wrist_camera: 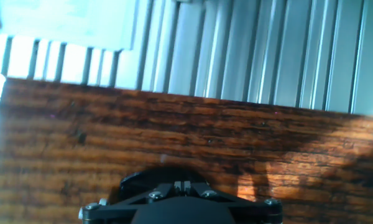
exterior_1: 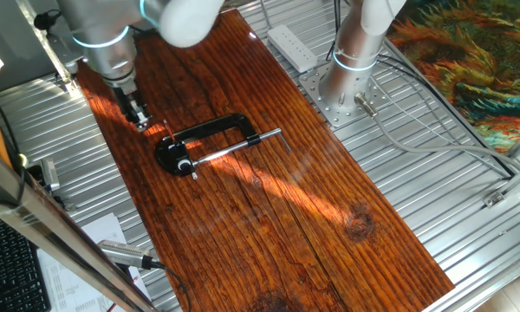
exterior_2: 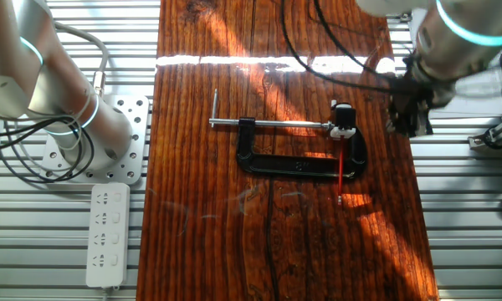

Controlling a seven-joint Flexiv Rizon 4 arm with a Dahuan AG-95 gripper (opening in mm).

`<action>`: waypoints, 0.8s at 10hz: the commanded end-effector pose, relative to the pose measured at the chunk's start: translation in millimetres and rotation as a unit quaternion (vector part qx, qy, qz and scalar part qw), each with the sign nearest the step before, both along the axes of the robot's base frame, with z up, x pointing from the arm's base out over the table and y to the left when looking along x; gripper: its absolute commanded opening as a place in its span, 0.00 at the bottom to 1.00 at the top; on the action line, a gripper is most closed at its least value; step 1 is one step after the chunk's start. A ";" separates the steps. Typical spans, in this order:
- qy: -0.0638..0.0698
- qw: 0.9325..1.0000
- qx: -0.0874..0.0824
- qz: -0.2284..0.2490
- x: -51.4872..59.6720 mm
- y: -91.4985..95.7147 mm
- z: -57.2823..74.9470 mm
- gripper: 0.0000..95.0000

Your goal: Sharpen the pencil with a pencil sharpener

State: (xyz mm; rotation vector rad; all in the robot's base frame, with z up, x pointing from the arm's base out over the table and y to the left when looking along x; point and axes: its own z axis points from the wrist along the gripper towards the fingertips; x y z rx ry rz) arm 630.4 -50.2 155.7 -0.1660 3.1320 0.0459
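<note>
The pencil is a thin red stick lying across the black clamp's end; it also shows in both fixed views. Its upper end meets the pencil sharpener, a small black lump with a pale spot, also seen in both fixed views. My gripper hangs near the table's edge, a short way to the side of the sharpener and apart from it; both fixed views show it too. In the hand view its fingertips are pressed together with nothing between them. Pencil and sharpener are out of the hand view.
A big black C-shaped clamp with a long silver rod lies mid-table. A second arm's base and a white power strip stand off the wooden table. Ribbed metal flooring surrounds the table.
</note>
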 end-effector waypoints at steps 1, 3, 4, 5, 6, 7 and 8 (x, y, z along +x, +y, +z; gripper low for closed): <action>0.021 0.999 -0.037 0.016 -0.6 0.0 0.7 0.00; 0.023 0.998 -0.055 0.007 -1.1 0.1 1.9 0.00; 0.023 0.998 -0.053 -0.001 -1.1 0.0 1.6 0.00; 0.022 0.998 -0.053 -0.004 -1.0 0.0 1.6 0.00; 0.022 0.998 -0.053 -0.004 -1.3 0.1 2.1 0.00; 0.019 0.998 -0.053 -0.005 -1.3 0.2 2.3 0.00; 0.018 0.998 -0.053 -0.004 -1.3 0.3 2.3 0.00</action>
